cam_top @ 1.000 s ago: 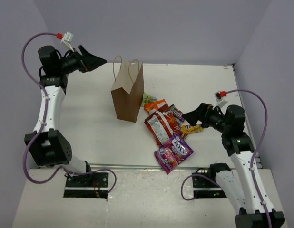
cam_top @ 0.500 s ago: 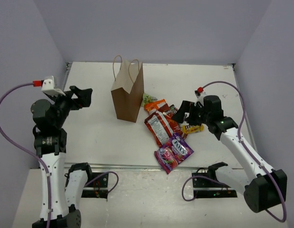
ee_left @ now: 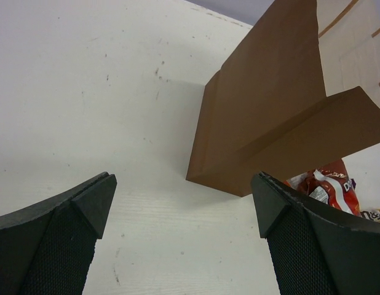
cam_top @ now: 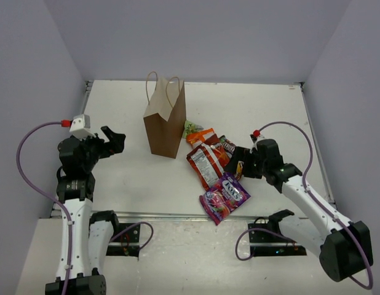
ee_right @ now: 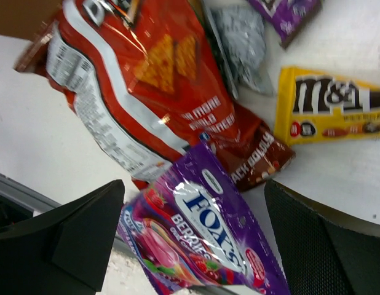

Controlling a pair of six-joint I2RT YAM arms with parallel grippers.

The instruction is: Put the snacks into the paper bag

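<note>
While the left arm sits high and the right one low over the desk [cam_top: 264, 104], the paper bag [cam_top: 165, 126] stands upright towards the back of it, with both loop handles up. I cannot see inside it.

Snacks: all those visible lie in a loose pile on the desk to the right of the paper bag.
- green packet [cam_top: 191, 128]: just beside the bag's right edge.
- orange packet [cam_top: 201, 135]: next to the green one, a little nearer the arms.
- red chip bag [cam_top: 205, 163]: white label up, right of the bag's near corner, overlapping a dark red-brown packet [ee_right: 257, 157].
- purple-pink candy bag [cam_top: 224, 196]: farthest from the bag, close to the desk's near edge, its top corner lapping the chip bag.
- yellow packet [ee_right: 328, 104]: flat, on the far right of the pile from the bag.

Left end effector [cam_top: 115, 139]: left of the paper bag, well apart from it and pointed at its side. Fingers spread wide, nothing between them.

Right end effector [cam_top: 238, 162]: on the far side of the pile from the bag, over the seam between the candy bag and the chip bag. Fingers spread wide, gripping nothing.
</note>
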